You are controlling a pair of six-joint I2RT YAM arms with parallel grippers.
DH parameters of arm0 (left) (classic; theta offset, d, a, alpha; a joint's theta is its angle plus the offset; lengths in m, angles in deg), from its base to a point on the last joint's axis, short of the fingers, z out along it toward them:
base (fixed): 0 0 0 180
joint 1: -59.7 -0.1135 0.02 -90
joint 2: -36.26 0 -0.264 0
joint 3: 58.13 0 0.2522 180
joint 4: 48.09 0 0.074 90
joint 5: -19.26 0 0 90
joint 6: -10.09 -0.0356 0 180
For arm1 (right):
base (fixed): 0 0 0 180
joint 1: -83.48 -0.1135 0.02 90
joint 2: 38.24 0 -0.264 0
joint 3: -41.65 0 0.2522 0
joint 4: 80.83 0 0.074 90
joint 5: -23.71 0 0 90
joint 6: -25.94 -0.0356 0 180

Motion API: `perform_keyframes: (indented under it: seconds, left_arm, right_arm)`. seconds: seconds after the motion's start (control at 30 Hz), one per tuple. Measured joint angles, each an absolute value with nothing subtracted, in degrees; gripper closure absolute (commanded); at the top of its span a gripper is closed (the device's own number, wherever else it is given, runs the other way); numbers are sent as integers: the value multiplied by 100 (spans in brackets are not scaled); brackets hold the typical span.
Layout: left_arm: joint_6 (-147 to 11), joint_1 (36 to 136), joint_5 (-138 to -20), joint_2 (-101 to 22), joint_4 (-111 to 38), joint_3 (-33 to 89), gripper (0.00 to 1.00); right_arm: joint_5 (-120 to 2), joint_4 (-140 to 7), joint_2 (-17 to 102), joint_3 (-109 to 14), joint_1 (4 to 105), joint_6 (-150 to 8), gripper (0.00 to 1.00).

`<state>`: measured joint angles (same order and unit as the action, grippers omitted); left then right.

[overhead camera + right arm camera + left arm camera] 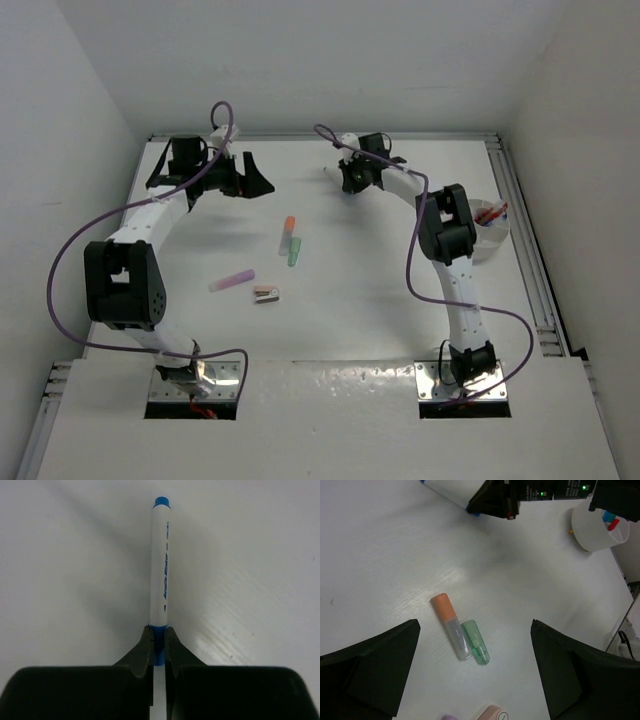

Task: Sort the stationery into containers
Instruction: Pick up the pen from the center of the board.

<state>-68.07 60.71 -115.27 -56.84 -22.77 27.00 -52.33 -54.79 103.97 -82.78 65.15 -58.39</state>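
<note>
Right wrist view: my right gripper [159, 636] is pinched tight, both fingers clamped on the blue band of a white pen [160, 565]. The pen runs straight away from me over the white table [260, 580], blue print along its barrel and a blue tip at the far end. Whether it is off the surface or resting on it, I cannot tell.

Left wrist view: my left gripper [475, 627] stands wide open with nothing between its fingers [375, 675]. Below the gap lie an orange highlighter [451, 625] and a green highlighter [476, 642], side by side and touching, both flat on the table. At the bottom edge a pinkish block [492, 714] peeks in. Up top I see my other gripper on that blue pen, and at the upper right the white tub [592, 530], with red and blue caps [611, 521] showing over its rim.

Top view: both arms reach to the far side of the table, left gripper far left, right gripper far centre with the pen. The orange and green highlighters lie mid-table between them. Nearer my bases, a pink highlighter [232, 281] lies just beside the block. The tub sits at the right edge, next to my right arm's elbow.
</note>
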Motion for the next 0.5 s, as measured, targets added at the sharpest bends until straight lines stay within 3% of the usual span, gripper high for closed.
perform_keyframes:
  seconds: [0.33, 0.5]
  left_arm:
    - [-8191, 6132, -11691, -5394, -1742, 2890, 0]
    - [-9587, 6329, -12084, -4130, -1919, 2090, 2]
  right_arm:
    - [-4936, -4343, 9071, -7601, 6483, -5238, 100]
    - [-4529, -3696, 7733, -7035, 6459, -5096, 100]
